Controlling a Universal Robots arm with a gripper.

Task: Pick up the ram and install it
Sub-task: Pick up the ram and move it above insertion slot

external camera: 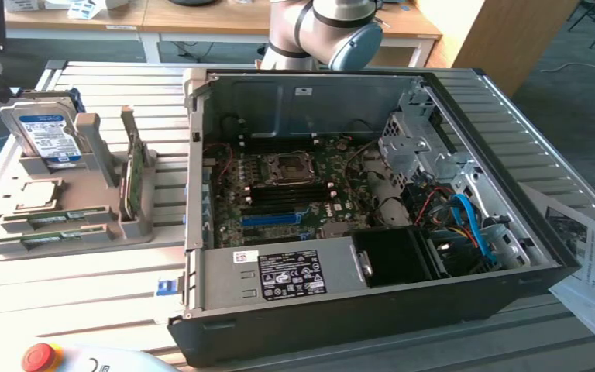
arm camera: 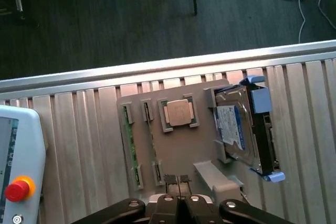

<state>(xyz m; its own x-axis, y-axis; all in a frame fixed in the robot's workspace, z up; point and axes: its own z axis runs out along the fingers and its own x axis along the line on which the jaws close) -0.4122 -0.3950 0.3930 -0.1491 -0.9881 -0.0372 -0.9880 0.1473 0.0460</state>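
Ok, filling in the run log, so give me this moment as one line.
pincer: shut, empty, over parts holder | ram: both sticks seated in holder, untouched | PC case: open

My gripper closed tight, hanging over the grey tray. Ram edge-on in its slot, processor beside it, hard drive propped further along. Red button nearby.

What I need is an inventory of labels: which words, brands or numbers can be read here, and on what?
No text is legible.
Hard drive, blue-white label: too small.
Power supply, black label: blurred.
Small white sticker beside it: blurred.
Case-wall sticker: too small.
Printed sheets: blurred.
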